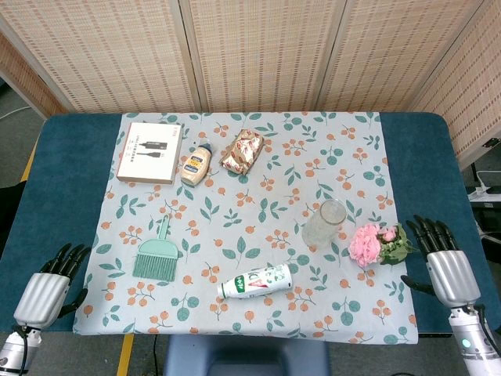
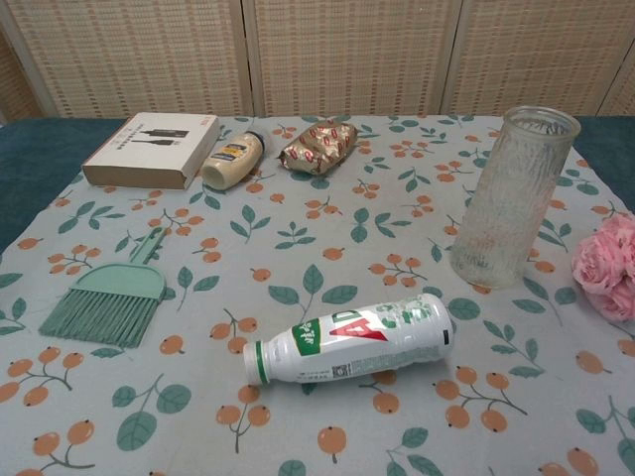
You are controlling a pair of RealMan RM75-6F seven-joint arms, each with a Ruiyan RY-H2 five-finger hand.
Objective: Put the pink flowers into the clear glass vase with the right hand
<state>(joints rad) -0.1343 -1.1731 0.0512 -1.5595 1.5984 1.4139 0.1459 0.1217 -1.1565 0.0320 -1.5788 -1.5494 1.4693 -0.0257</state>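
The pink flowers (image 1: 374,244) lie on the floral cloth at the right, green leaves pointing right; the chest view shows only their blooms (image 2: 609,266) at the right edge. The clear glass vase (image 1: 324,223) stands upright just left of them, tall and ribbed in the chest view (image 2: 514,195). My right hand (image 1: 446,265) rests open on the blue table edge, right of the flowers and apart from them. My left hand (image 1: 48,290) lies open at the near left corner, holding nothing. Neither hand shows in the chest view.
A white bottle with a green label (image 1: 256,282) lies on its side near the front centre. A green brush (image 1: 156,254) sits left of it. At the back stand a white box (image 1: 150,152), a squeeze bottle (image 1: 196,164) and a foil snack pack (image 1: 242,150).
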